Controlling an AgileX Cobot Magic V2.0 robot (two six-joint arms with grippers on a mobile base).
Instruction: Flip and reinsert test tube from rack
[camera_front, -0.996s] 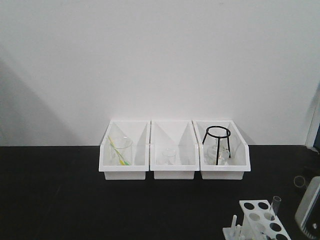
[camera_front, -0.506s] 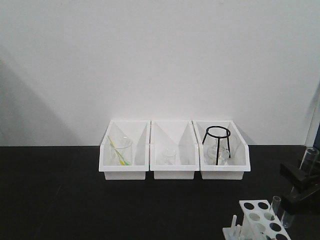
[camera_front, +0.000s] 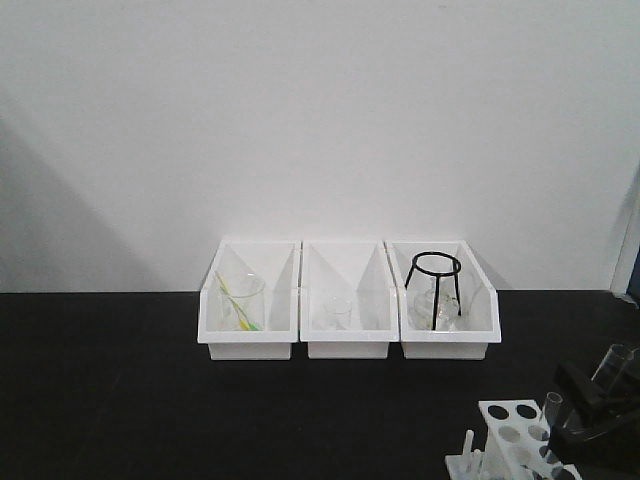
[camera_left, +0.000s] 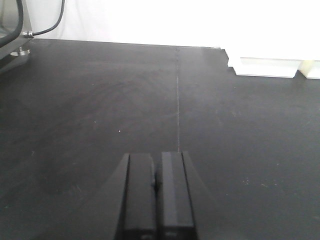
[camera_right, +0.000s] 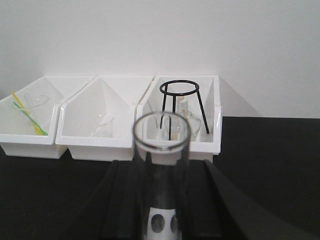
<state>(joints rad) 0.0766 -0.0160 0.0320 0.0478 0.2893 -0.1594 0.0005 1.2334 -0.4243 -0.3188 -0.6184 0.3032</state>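
3 white bins stand in 1 row on the black desk (camera_front: 120, 400), against the white wall. The left bin (camera_front: 250, 346) has in it a glass beaker (camera_front: 243, 300) with a yellow-green stick (camera_right: 30, 120) leaning inside. The middle bin (camera_front: 348, 347) has only 1 small beaker (camera_front: 338, 312). In the right bin (camera_front: 450, 347) stands a black tripod (camera_front: 434, 300) with a ring on top. Under it is a piece of clear glass (camera_right: 187, 117), perhaps a flask; the glass is too faint to be sure.

The rack (camera_front: 520, 430) is at the lower right of the front view, near the desk edge and well apart from the bins. A second tube (camera_front: 549, 412) stands upright in 1 of its holes on the right side. The other holes that can be seen are open.

The right pincer (camera_front: 597, 400) hangs just to the right of the rack and a little higher than its top plate. It is closed on a tube (camera_right: 161, 165). In the front view this tube is tilted, with its open mouth up and to the right. In the right wrist view the mouth faces the camera between the 2 dark fingers (camera_right: 120, 200), and the rack holes show through the glass below.

The left pincer (camera_left: 156, 200) is low over bare desk, far from the rack. Its jaws are pressed together with nothing between them. A corner of the bins (camera_left: 265, 67) shows at the upper right of the left wrist view.
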